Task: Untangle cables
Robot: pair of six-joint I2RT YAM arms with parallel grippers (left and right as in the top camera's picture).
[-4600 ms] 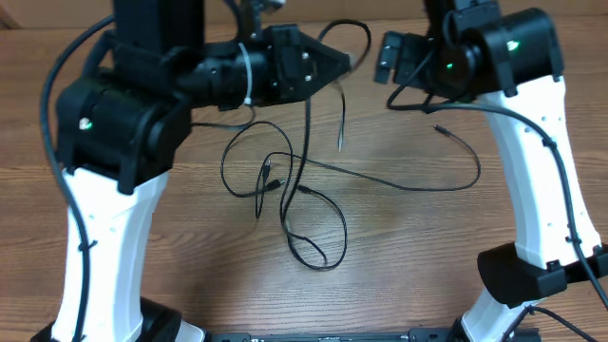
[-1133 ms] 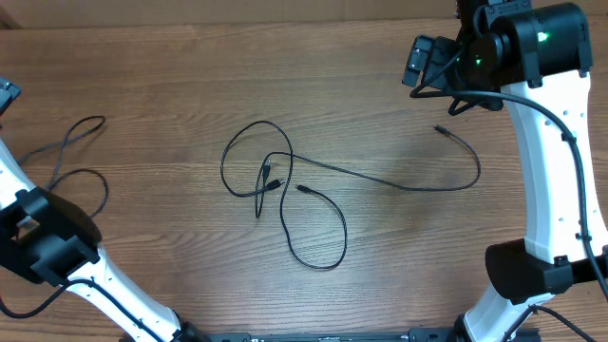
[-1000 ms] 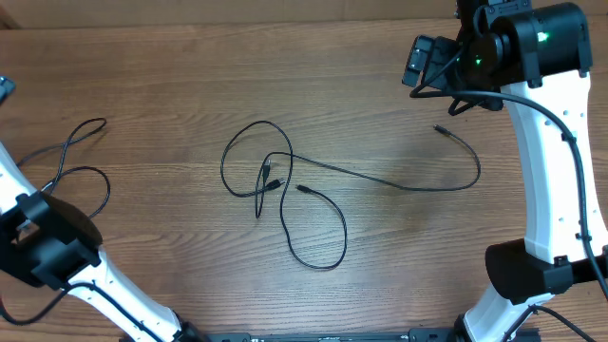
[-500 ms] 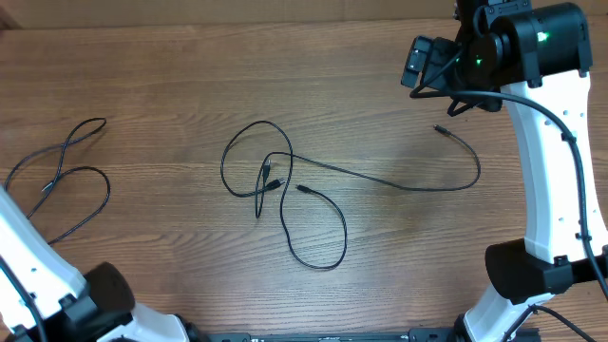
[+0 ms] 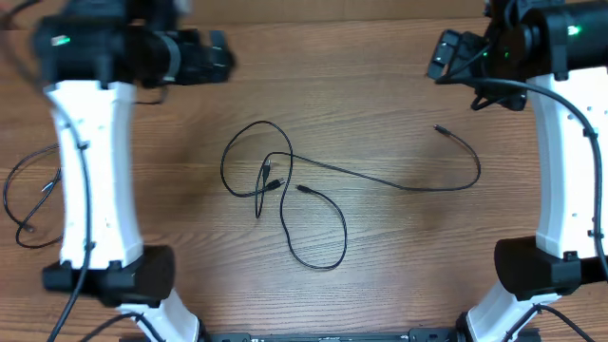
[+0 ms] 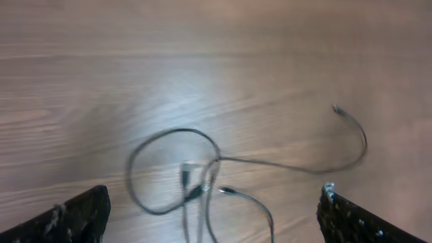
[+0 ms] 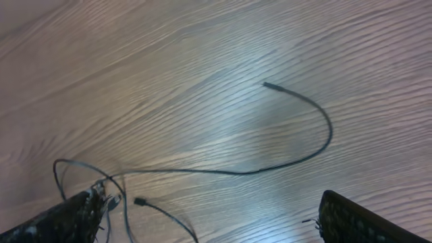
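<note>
1. At the far left edge of the overhead view, a thin black cable with loose loops (image 5: 9, 190) lies by itself on the brown wood-grain bench (image 5: 380, 95). It is partly hidden behind the white-and-black left arm (image 5: 90, 161) and well apart from the other cords.
2. The left arm's jaws sit high over the far left of the bench. They stand wide apart and hold nothing. Their black fingers (image 6: 74, 216) frame the lower corners of the wrist view, with the knot below them.
3. In the middle lies the knot of thin black cables (image 5: 275, 180). Several loops cross one another there and small plug ends lie inside. One loop trails toward the near edge. Bare wood surrounds the knot on all sides.
4. A long thin black cable (image 5: 408, 189) leaves the knot, runs right, then hooks back up to a free plug end (image 5: 439, 128). Open bench lies between this hook and the right arm's column.
5. The right arm's jaws hang over the far right corner, spread wide and empty. Their dark fingers (image 7: 351, 216) show at the lower corners.
6. The white-and-black right arm (image 5: 560, 161) stands along the right edge.
</note>
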